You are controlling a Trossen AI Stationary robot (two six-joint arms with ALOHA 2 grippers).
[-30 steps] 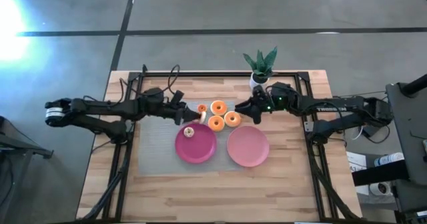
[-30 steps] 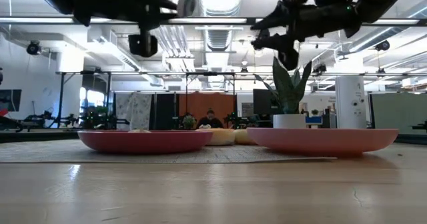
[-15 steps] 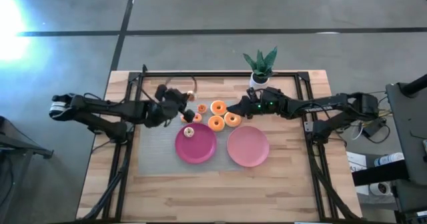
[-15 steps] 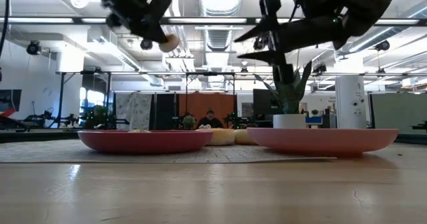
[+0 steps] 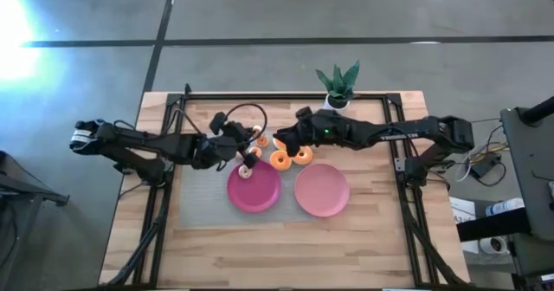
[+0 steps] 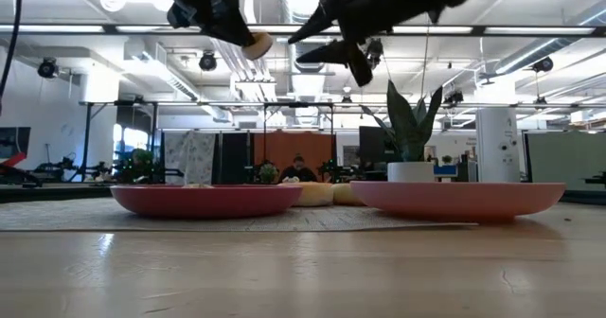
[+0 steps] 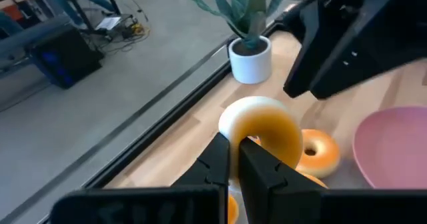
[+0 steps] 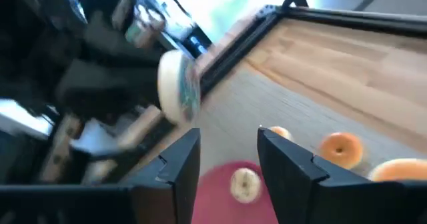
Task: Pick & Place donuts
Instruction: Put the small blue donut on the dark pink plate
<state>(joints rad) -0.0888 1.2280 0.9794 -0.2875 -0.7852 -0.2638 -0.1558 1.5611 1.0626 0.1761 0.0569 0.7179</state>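
Note:
My left gripper [image 7: 233, 148] is shut on a tan donut with whitish icing [image 7: 261, 132], held in the air behind the magenta plate [image 5: 254, 190]. My right gripper [image 8: 227, 151] stands open with nothing between its fingers, a little to the right of that donut, over the loose donuts. A small whitish donut [image 5: 245, 171] lies on the magenta plate. Three orange donuts [image 5: 280, 159] [image 5: 301, 155] and two smaller ones [image 5: 262, 140] lie on the grey mat behind the plates. The pink plate [image 5: 321, 190] holds nothing. My left gripper pinches one side of the donut's ring [image 7: 244, 143] between its two fingers. The fingers come from the table's left, slanting a little downward. The donut stands on edge beyond the fingertips, lifted clear of the mat and plates.
A potted plant in a white pot [image 5: 337, 89] stands at the table's far edge, behind my right arm. A dark frame [image 5: 177, 109] runs around the work area. The near half of the wooden table [image 5: 286, 248] lies in front of the plates.
My left gripper has rolled its wrist, carrying the donut a little toward the table's far edge; the donut now stands on edge. My right gripper has gone toward the table's left, over the loose donuts, toward the left gripper, staying open.

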